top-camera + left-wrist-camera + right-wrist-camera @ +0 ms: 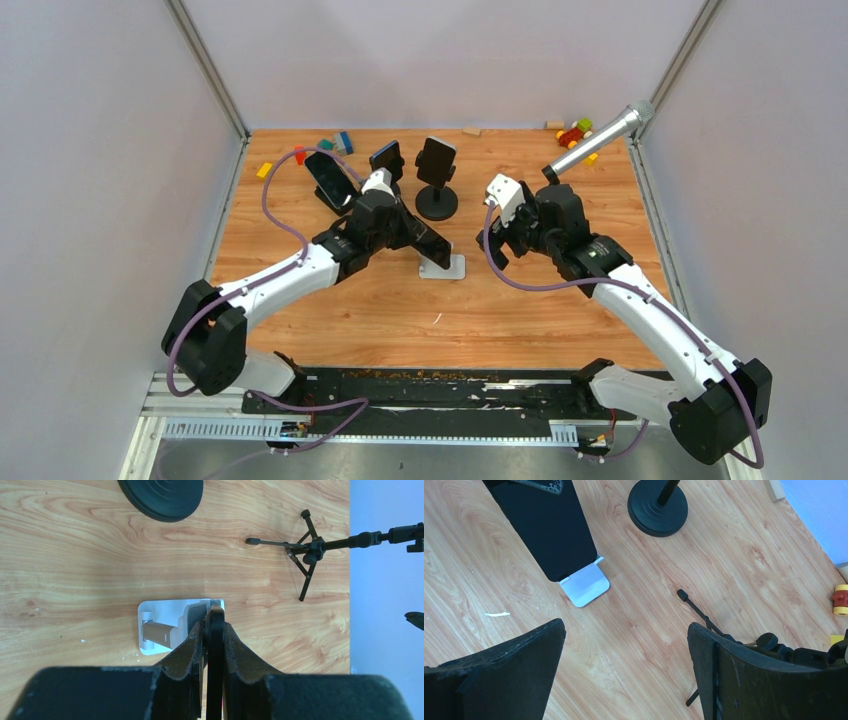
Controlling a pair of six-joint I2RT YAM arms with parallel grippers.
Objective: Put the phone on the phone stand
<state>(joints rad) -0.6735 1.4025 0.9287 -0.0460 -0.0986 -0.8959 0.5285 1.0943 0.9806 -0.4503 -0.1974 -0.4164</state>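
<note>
Across the light wooden table (300,330), starting at ten o'clock: a small yellow block (264,170) and a small red block (299,155), then a spare dark phone (328,178) propped up at a slant. Next, just left of centre, the left gripper (215,626), pinching the flat black phone (544,530) by its two faces, seen edge-on from the left wrist. Phone tilted, upper end towards ten o'clock, lower end down at the raised lip of the small white phone stand (585,586) in the middle of the table; resting on that lip or just above it, cannot tell. At twelve o'clock from the white stand, a black round-based pole holder (437,203), upright, carrying another dark handset. At three o'clock from the white stand, the right gripper (625,630), fingers spread wide with nothing between them, well apart from the phone. Further right, at two o'clock, a silver microphone (600,140) slanting up off a black tripod (306,550), and beside its head a red, yellow and green toy (575,132) near the far edge.
</note>
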